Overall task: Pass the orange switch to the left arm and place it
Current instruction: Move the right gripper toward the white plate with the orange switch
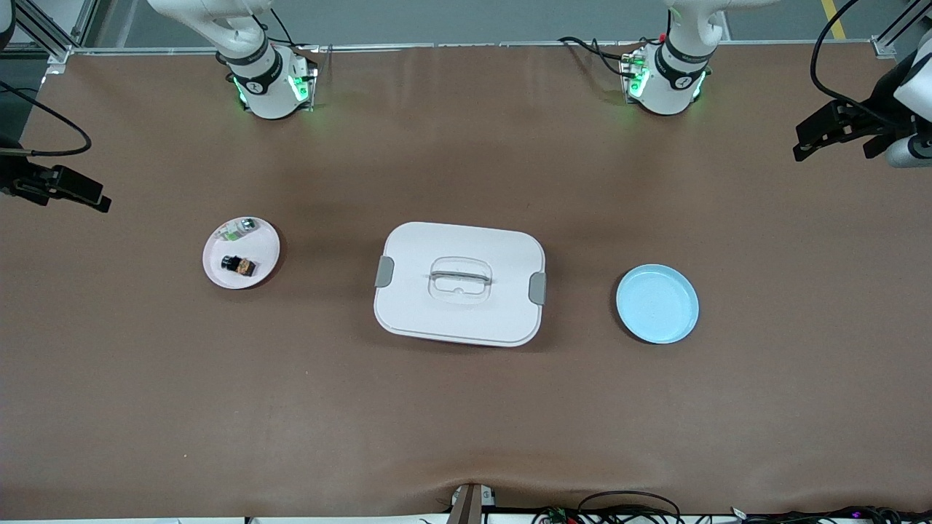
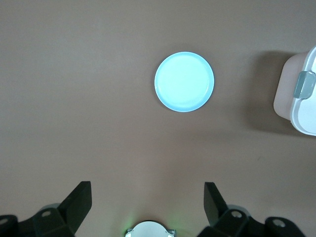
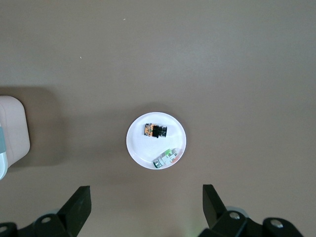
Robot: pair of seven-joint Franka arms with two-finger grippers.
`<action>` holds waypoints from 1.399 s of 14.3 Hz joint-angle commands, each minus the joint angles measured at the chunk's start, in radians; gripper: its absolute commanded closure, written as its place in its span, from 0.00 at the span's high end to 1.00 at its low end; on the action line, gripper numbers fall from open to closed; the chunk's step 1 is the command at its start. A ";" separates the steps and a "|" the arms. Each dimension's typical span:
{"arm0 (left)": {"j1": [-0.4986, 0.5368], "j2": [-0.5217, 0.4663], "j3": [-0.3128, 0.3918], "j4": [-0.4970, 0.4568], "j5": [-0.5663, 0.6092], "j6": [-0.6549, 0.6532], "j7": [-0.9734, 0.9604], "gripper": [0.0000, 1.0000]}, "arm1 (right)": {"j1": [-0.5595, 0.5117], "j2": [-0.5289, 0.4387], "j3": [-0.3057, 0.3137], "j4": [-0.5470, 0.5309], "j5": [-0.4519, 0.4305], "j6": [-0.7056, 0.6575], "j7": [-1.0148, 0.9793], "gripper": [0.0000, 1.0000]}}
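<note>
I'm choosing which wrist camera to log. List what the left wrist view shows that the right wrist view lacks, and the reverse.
Left wrist view only: the blue plate, bare, and the open left hand.
Right wrist view only: the pink plate carrying the orange switch and a green-and-silver component, and the open right hand.
Both: brown table and an edge of the white box.

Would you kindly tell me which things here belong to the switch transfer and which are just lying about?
For the job:
- orange switch on the pink plate
- box to avoid
- blue plate
- left gripper and right gripper, both open, waiting

Lying about:
- green-and-silver part on the pink plate
</note>
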 commanded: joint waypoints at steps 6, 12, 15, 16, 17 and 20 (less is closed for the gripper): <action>0.001 0.016 0.002 0.022 0.019 -0.015 0.018 1.00 | 0.013 -0.002 -0.005 -0.001 0.010 -0.027 0.033 1.00; -0.009 0.051 -0.038 -0.028 0.024 -0.001 0.004 1.00 | 0.033 -0.059 -0.002 -0.131 0.012 0.001 0.090 1.00; -0.002 0.076 -0.063 -0.021 0.030 0.009 0.003 1.00 | 0.030 -0.116 -0.003 -0.256 0.012 0.094 0.088 1.00; -0.002 0.076 -0.061 -0.018 0.028 0.009 0.003 1.00 | 0.030 -0.148 -0.003 -0.319 0.012 0.143 0.088 1.00; -0.006 0.077 -0.061 -0.007 0.039 0.009 0.003 1.00 | 0.031 -0.180 -0.003 -0.387 0.012 0.190 0.088 1.00; -0.006 0.091 -0.061 0.018 0.038 0.009 0.009 1.00 | 0.031 -0.240 -0.003 -0.534 0.012 0.289 0.088 1.00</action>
